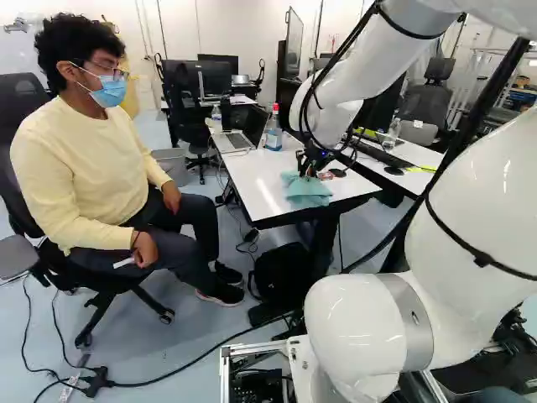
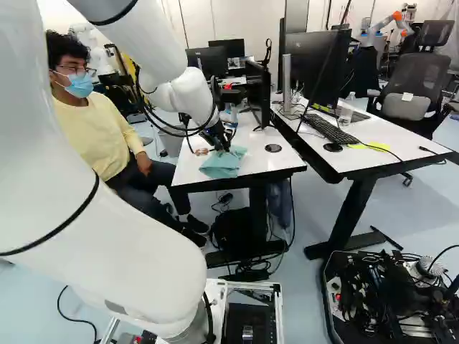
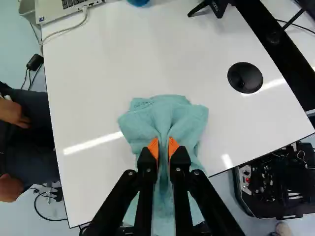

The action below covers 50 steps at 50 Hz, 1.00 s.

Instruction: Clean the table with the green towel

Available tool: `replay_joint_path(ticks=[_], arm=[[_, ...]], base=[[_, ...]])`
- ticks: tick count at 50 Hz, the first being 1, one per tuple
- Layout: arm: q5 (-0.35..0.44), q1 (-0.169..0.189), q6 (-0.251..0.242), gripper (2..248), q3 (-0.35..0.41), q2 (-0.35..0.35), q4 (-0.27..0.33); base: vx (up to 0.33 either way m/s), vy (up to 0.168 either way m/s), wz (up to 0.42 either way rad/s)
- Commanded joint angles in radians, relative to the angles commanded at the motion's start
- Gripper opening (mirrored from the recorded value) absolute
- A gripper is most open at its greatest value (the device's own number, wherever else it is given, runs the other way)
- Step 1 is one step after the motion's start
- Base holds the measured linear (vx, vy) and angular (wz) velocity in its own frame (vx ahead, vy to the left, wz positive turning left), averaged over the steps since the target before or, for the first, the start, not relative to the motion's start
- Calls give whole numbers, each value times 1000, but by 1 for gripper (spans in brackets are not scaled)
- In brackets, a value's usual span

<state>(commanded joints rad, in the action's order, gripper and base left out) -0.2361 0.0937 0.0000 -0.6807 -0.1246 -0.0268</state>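
A pale green towel is seen rumpled on a white table, soft creases spread from a raised fold, its cloth reaching the table's near edge. That fold is clenched between the orange pads of the black gripper.

In the wrist view, the ridge is shown running between the two fingers, a detail largely hidden by the arm in the base views. An open laptop beyond the towel is caught with its screen in the left base view; in the wrist view, only a corner is captured.

The glossy surface is streaked by reflected light beside the towel. Just past it, a round black disc is set; farther off, a red-capped bottle is stood. A second table is placed beyond the towel, topped by a keyboard and a large monitor. Farthest from the towel, another robot is pictured in the right base view.
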Motion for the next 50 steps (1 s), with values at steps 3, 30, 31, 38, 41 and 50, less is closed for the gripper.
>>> replay_joint_path(ticks=[3,30,31,38,41,50], arm=[[-2,0,0,44,-1,1,0],[-4,0,0,44,-2,2,0],[-4,0,0,44,-2,2,0],[3,-1,0,44,-9,10,0],[15,-3,0,44,-15,16,0],[61,-21,0,44,-43,45,6]], base=[[0,0,0],[0,0,0],[0,0,0],[0,0,0],[0,0,0],[0,0,0]])
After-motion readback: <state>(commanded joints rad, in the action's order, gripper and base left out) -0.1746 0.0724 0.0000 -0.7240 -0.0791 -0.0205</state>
